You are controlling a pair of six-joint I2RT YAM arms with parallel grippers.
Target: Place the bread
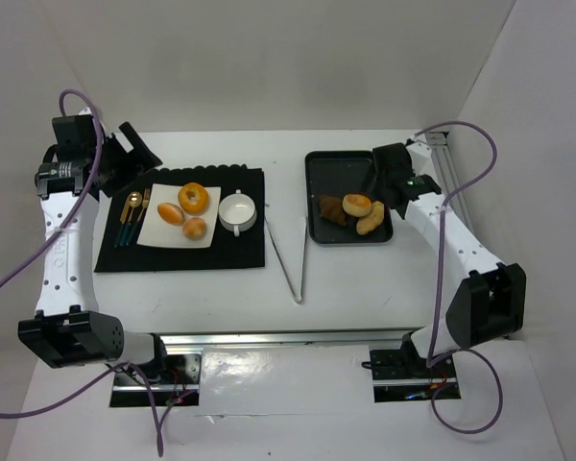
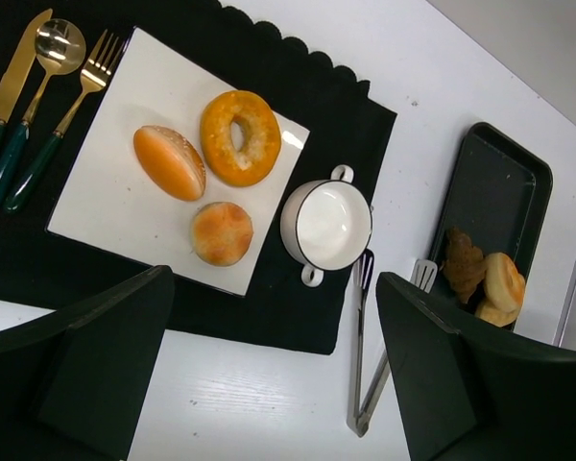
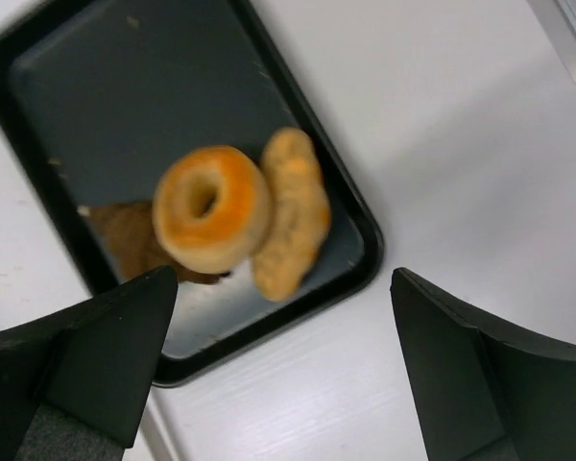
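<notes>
A white table (image 1: 346,288) carries everything. On its left lies a black mat (image 1: 240,252) with a scalloped far edge. On its right, well apart from the mat, sits a dark tray (image 1: 331,173). A square white plate (image 2: 96,206) rests on the mat.

The left gripper (image 2: 274,279) hangs by the mat's far left corner. Its jaws are spread wide with nothing between them. The right gripper (image 3: 283,279) hovers over the tray's right side, likewise wide apart and empty.

Tongs (image 1: 293,259) lie on the bare table between mat and tray, their joined end nearest the arms. A white two-handled cup (image 2: 326,224) stands on the mat just beside the plate's right edge. Gold cutlery (image 2: 38,86) with dark handles (knife, spoon, fork) lies on the mat left of the plate.

The bread (image 1: 195,229) is in two lots. On the plate lie a ring (image 2: 264,144), an oval bun (image 2: 169,162) and a round bun (image 2: 222,233), close together. Near the tray's middle a second ring (image 3: 240,206) rests partly on a dark piece (image 3: 125,235) and touches a long pale piece (image 3: 293,216).
</notes>
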